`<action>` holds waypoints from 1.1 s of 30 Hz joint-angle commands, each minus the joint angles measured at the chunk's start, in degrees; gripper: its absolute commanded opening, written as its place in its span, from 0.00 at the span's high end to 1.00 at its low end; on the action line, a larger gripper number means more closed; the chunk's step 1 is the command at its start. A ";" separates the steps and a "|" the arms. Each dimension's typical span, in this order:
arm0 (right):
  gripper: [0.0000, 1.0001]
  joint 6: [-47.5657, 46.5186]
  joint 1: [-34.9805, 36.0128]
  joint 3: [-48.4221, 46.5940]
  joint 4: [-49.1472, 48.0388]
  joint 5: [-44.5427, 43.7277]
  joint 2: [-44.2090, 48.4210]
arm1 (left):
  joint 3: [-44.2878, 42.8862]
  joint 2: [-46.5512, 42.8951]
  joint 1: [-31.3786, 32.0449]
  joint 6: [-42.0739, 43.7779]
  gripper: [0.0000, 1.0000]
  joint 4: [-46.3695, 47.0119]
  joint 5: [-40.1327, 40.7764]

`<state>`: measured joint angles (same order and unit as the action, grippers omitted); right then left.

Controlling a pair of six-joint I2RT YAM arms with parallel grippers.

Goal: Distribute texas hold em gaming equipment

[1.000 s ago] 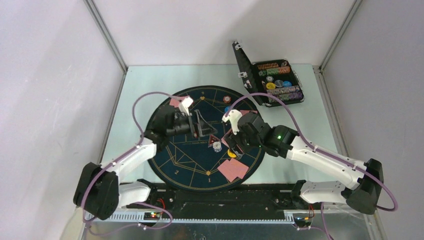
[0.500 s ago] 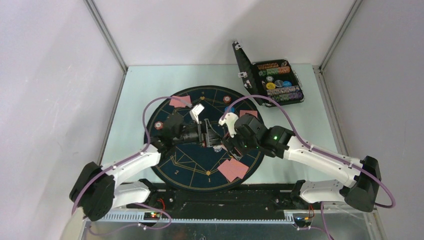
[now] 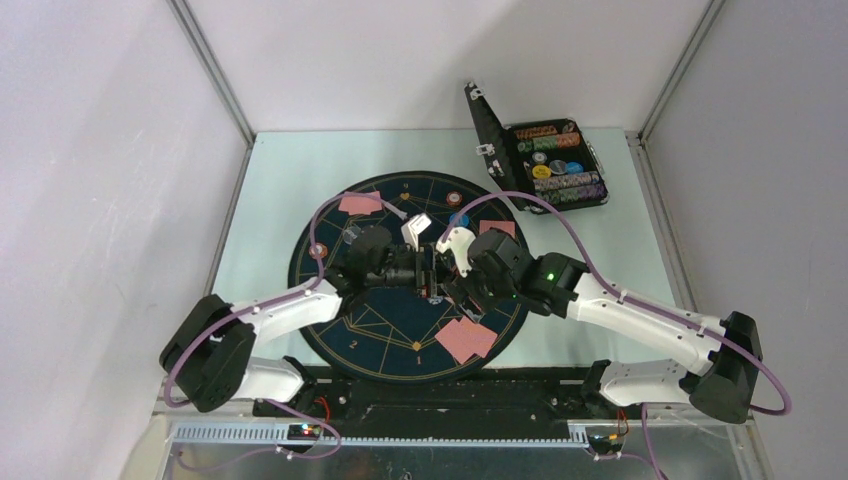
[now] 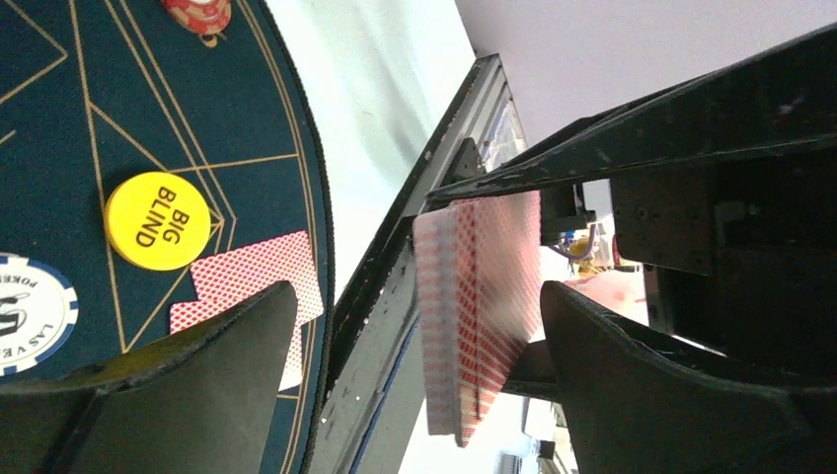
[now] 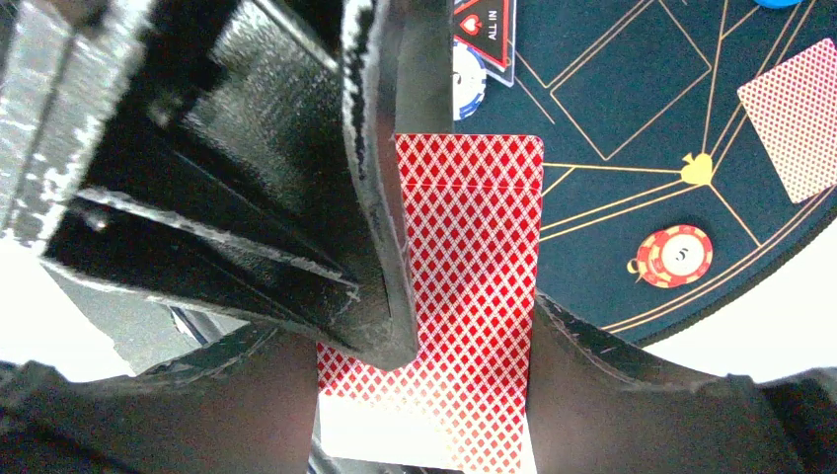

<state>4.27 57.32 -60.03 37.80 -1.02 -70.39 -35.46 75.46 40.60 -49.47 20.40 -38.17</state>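
Observation:
My right gripper (image 5: 429, 395) is shut on a deck of red-backed playing cards (image 5: 474, 296), held above the round dark-blue mat (image 3: 380, 320). My left gripper (image 4: 415, 296) is open, its fingers either side of the same deck (image 4: 484, 296) without pressing it. One left finger (image 5: 375, 197) lies across the deck's back. The two grippers meet over the mat's centre (image 3: 435, 275). On the mat lie dealt cards (image 3: 360, 203), (image 3: 497, 228), (image 3: 465, 340), a yellow "Big Blind" disc (image 4: 157, 220), a triangular "All In" marker (image 5: 489, 30) and a red chip (image 5: 674, 255).
The black hinged case (image 3: 545, 165) stands open at the back right, with rows of chips inside. A white-and-blue poker chip (image 4: 30, 311) lies near the yellow disc. Another chip (image 3: 318, 250) sits at the mat's left rim. The arms' purple cables arch over the mat.
My left arm has swung right, to the right gripper, and its open fingers now straddle the deck. The right gripper shifted slightly left, still holding the deck.

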 commanded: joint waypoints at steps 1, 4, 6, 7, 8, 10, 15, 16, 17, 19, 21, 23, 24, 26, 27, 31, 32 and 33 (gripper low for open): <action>1.00 -0.43 0.33 -1.54 -2.09 0.08 0.94 | -2.18 0.05 0.29 4.01 0.00 -4.65 0.90; 1.00 -0.41 0.32 -1.53 -2.03 -0.01 1.46 | -2.74 -1.03 0.23 7.75 0.00 -10.23 4.06; 1.00 -0.41 0.27 -1.51 -1.99 -0.03 1.74 | -2.99 -1.74 -0.06 9.12 0.00 -13.23 5.16; 1.00 -0.36 0.30 -1.54 -1.91 -0.08 1.75 | -2.98 -1.91 -0.29 9.39 0.00 -14.48 5.41; 1.00 -0.33 0.27 -1.56 -1.84 -0.10 1.92 | -2.87 -2.47 -0.84 9.70 0.00 -14.89 5.88; 1.00 -0.28 0.26 -1.53 -1.63 -0.35 2.12 | -2.26 -3.53 -1.93 9.58 0.00 -15.08 6.25; 1.00 -0.23 0.26 -1.52 -1.58 -0.62 2.49 | -0.98 -5.39 -3.83 9.21 0.01 -14.15 6.23; 1.00 -0.23 0.32 -1.54 -1.59 -0.62 2.51 | -1.00 -5.49 -3.98 9.21 0.02 -14.29 6.25; 1.00 -0.23 0.33 -1.56 -1.55 -0.64 2.47 | -1.01 -5.67 -4.26 9.28 0.03 -14.37 6.11; 1.00 -0.23 0.31 -1.50 -1.51 -0.63 2.45 | -1.20 -6.01 -4.63 9.30 0.06 -14.61 5.88; 1.00 -0.23 0.26 -1.51 -1.43 -0.84 2.41 | -1.45 -6.45 -4.80 9.20 0.10 -14.59 5.34; 1.00 -0.23 0.25 -1.55 -1.42 -0.98 2.30 | -1.53 -7.06 -4.82 8.43 0.19 -13.61 4.16; 1.00 -0.30 0.27 -1.51 -1.46 -1.04 2.19 | -1.47 -7.25 -4.83 8.03 0.22 -12.53 3.06; 1.00 -0.32 0.26 -1.51 -1.50 -1.15 2.11 | -1.34 -7.77 -4.83 6.75 0.31 -10.85 1.63; 1.00 -0.32 0.32 -1.54 -1.50 -1.17 2.06 | -1.22 -8.29 -4.85 5.99 0.37 -10.35 1.22; 1.00 -0.18 0.31 -1.51 -1.39 -1.54 1.97 | -0.97 -10.55 -4.88 5.60 0.51 -10.55 1.23; 1.00 -0.19 0.28 -1.54 -1.34 -1.71 1.96 | -1.11 -11.57 -4.86 6.16 0.54 -12.25 2.35; 1.00 -0.17 0.30 -1.51 -1.34 -1.75 1.98 | -1.24 -12.10 -4.83 6.50 0.58 -13.16 3.12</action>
<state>4.29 57.32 -60.03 38.70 -1.61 -70.22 -36.88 67.31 36.07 -43.68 8.34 -36.14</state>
